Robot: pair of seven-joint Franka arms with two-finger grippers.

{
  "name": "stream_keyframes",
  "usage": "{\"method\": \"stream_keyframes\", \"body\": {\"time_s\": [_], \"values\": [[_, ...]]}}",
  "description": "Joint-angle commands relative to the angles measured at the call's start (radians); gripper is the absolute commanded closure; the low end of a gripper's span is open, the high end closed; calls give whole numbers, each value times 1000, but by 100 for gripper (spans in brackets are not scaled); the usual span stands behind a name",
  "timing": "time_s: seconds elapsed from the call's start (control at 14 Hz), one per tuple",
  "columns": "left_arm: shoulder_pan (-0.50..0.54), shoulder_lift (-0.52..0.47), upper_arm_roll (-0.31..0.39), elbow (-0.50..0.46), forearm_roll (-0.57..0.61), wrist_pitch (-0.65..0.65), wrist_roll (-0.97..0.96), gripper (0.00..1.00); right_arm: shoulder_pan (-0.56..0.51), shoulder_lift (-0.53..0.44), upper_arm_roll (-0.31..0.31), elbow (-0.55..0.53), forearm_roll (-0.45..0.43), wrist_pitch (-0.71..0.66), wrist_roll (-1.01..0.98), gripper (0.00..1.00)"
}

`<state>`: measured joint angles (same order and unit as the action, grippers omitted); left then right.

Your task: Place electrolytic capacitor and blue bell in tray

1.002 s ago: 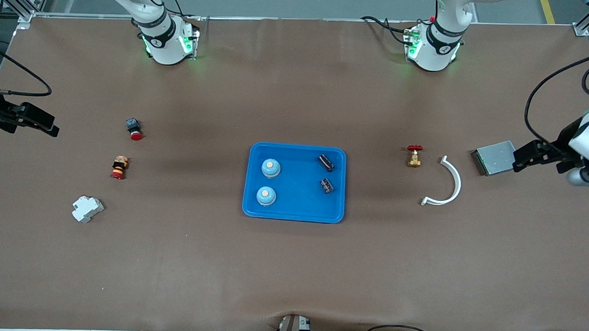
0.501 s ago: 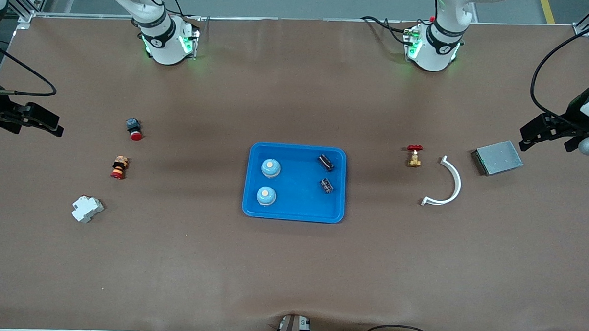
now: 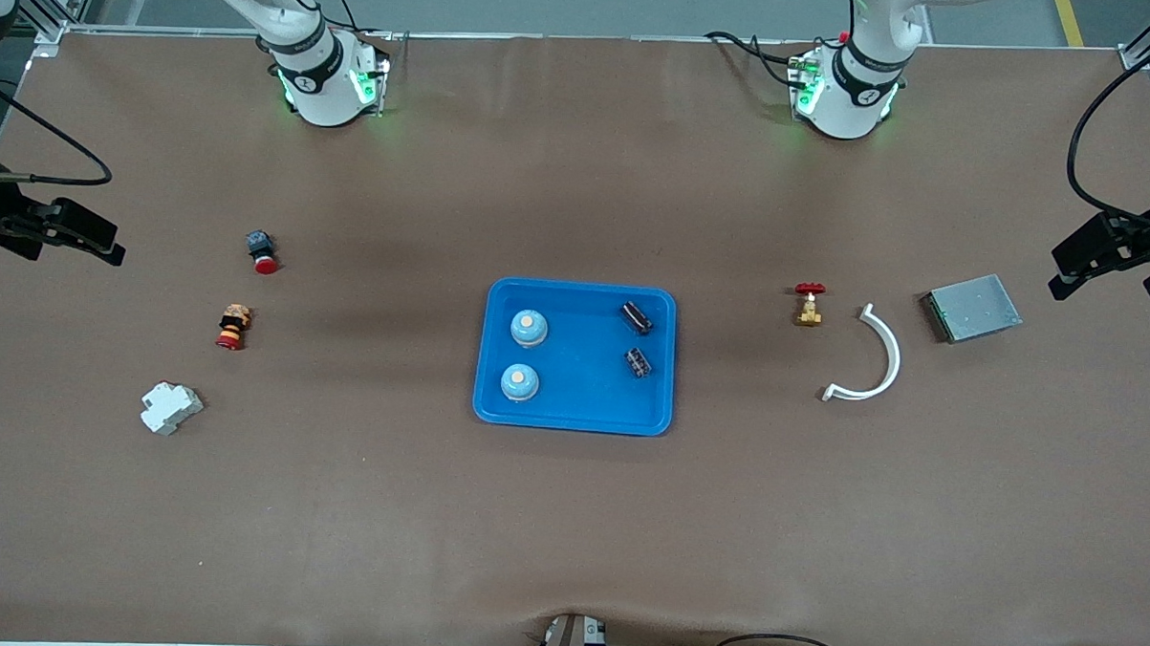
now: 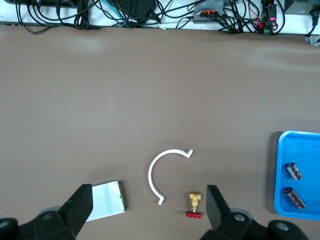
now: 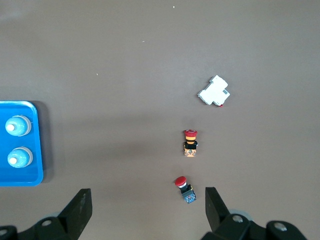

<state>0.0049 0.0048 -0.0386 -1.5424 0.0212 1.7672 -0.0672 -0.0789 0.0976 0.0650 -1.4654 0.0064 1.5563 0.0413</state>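
Observation:
The blue tray point(image 3: 580, 402) lies at the table's middle. In it are two blue bells point(image 3: 529, 328) point(image 3: 519, 382) and two black electrolytic capacitors point(image 3: 636, 316) point(image 3: 639, 363). My left gripper point(image 3: 1117, 265) is open and empty, up over the table's edge at the left arm's end. Its wrist view point(image 4: 147, 210) shows the tray's rim point(image 4: 300, 135) and both capacitors point(image 4: 294, 171) point(image 4: 295, 197). My right gripper point(image 3: 52, 233) is open and empty over the right arm's end. Its wrist view point(image 5: 146, 210) shows the tray point(image 5: 15, 110) and both bells point(image 5: 17, 126) point(image 5: 19, 157).
Toward the left arm's end lie a grey metal box point(image 3: 973, 307), a white curved strip point(image 3: 887, 358) and a brass valve with a red handle point(image 3: 809, 304). Toward the right arm's end lie a red push button point(image 3: 262, 252), a striped button point(image 3: 232, 326) and a white breaker point(image 3: 170, 407).
My left gripper has moved off the grey box toward the table's edge at the left arm's end. My right gripper has barely shifted. Nothing on the table has moved.

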Motion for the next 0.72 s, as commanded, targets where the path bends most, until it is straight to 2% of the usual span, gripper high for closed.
{"method": "stream_keyframes", "body": {"time_s": [0.0,0.29,0.64], "values": [[-5,14,3,25,-9,-5,12,0,11,-38,-11,-42,-10,13,-9,0],[-2,15,2,16,-9,-6,72,0,11,-38,-11,-44,-8,14,-9,0],[-13,20,-1,19,-6,-6,55,0,34,-38,-20,-47,-10,19,-9,0]]}}
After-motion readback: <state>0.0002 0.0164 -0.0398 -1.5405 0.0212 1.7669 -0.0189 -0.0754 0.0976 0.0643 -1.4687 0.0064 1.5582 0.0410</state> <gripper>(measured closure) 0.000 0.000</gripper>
